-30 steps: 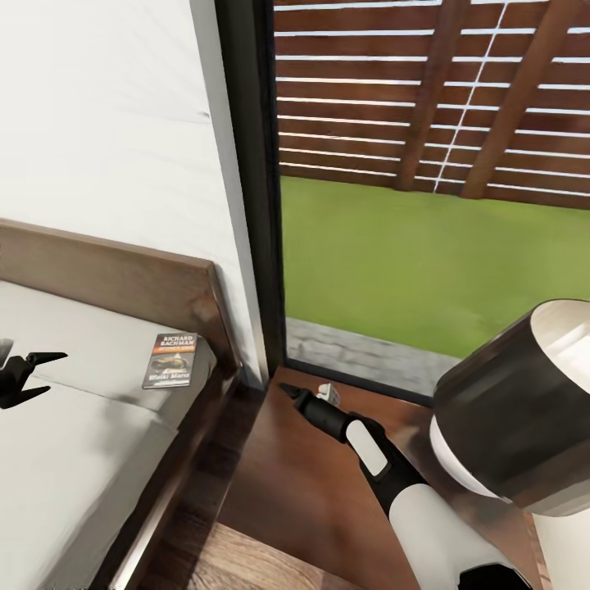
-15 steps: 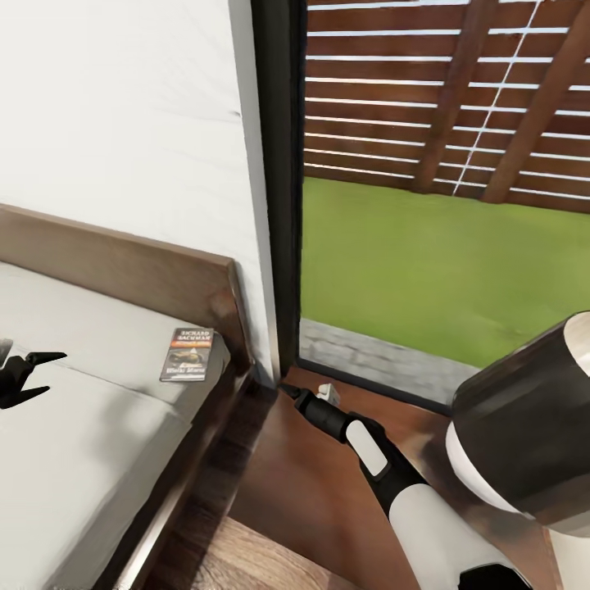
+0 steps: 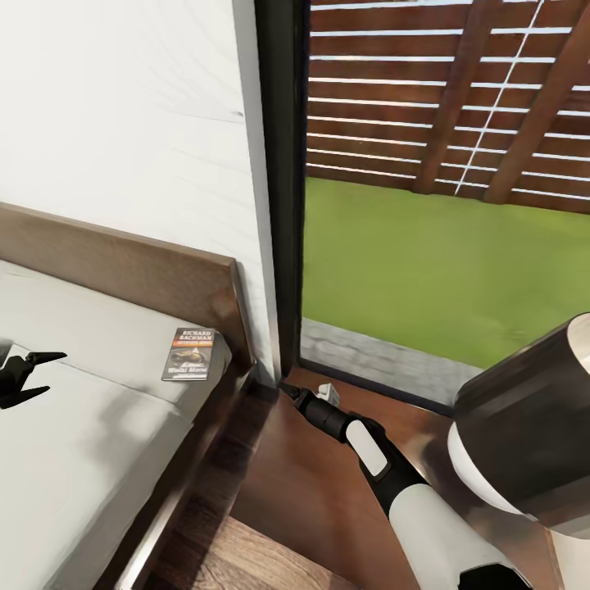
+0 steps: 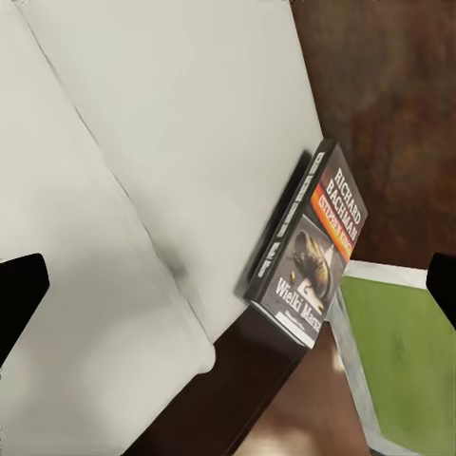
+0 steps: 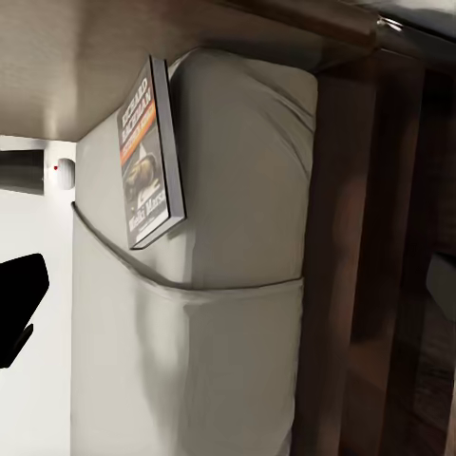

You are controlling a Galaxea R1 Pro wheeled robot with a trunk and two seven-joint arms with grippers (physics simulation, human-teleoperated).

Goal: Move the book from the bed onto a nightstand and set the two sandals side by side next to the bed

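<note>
The book [image 3: 192,354] lies flat on the bed's grey mattress [image 3: 82,442], in the corner by the dark wood headboard [image 3: 123,270]. My left gripper [image 3: 53,373] hovers open over the mattress, well left of the book, with nothing between its fingers [image 4: 19,294]. The left wrist view has the book [image 4: 309,242] ahead at the mattress edge. My right gripper [image 3: 287,388] reaches over the nightstand [image 3: 311,492] toward the gap beside the bed and looks open and empty. In the right wrist view the book [image 5: 150,152] is ahead. The sandals are out of view.
A big dark lamp shade with a white inside [image 3: 524,426] stands at the right over the nightstand. A small white part of my right gripper shows near the window's black frame [image 3: 283,205]. A narrow strip of wood floor [image 3: 205,500] separates bed and nightstand.
The whole picture has shifted right, so the camera has turned slightly left. The book stays where it was on the bed, and both arms hold the same pose.
</note>
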